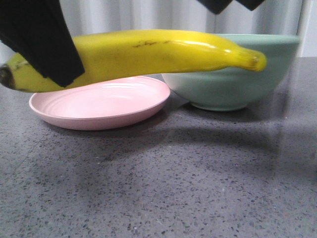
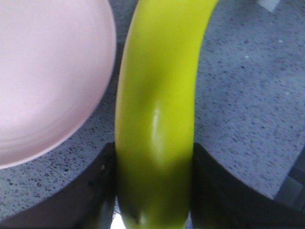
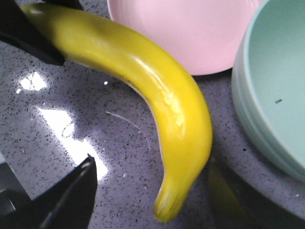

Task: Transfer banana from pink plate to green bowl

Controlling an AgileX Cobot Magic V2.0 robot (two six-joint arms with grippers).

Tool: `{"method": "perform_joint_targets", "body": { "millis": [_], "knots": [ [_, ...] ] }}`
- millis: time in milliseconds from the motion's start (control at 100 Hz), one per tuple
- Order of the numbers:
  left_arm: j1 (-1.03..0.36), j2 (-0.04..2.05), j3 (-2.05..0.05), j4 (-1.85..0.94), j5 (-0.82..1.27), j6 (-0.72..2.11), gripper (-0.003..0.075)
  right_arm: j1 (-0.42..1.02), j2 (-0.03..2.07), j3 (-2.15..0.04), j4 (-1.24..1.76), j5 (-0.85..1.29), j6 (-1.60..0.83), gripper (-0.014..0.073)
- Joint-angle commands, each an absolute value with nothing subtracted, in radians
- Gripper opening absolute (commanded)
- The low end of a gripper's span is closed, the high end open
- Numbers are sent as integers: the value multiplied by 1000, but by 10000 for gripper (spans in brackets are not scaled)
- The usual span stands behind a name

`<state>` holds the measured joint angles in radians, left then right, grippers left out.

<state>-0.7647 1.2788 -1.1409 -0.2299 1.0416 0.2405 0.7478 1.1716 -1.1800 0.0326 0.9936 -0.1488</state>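
Observation:
The yellow banana [image 1: 163, 52] hangs level in the air over the bare table in front of the pink plate [image 1: 99, 106], and its stem tip is in front of the green bowl [image 1: 233, 84]. My left gripper [image 1: 54, 59] is shut on the banana near its dark blunt end. In the left wrist view its jaws press both sides of the banana [image 2: 155, 95], with the plate [image 2: 47, 71] beside it. My right gripper [image 3: 151, 167] is open. The banana's stem tip [image 3: 167, 210] hangs between its spread fingers without touching them. The plate [image 3: 190, 33] and bowl [image 3: 276, 71] lie beyond.
The grey speckled table [image 1: 173, 183] runs from the plate and bowl to the front edge. The plate and bowl stand close together, almost touching. A pale curtain or wall [image 1: 148, 15] closes the back. Part of my right arm [image 1: 218, 5] shows at the top.

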Motion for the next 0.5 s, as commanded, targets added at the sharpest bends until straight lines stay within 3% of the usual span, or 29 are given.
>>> {"method": "perform_joint_targets", "body": {
  "millis": [0, 490],
  "knots": [
    [-782, 1227, -1170, -251, 1005, 243, -19, 751, 1156, -1216, 28, 961, -170, 419],
    [-842, 1215, -1170, -331, 1003, 287, -19, 751, 1156, -1216, 69, 990, -170, 419]
  ]
}}
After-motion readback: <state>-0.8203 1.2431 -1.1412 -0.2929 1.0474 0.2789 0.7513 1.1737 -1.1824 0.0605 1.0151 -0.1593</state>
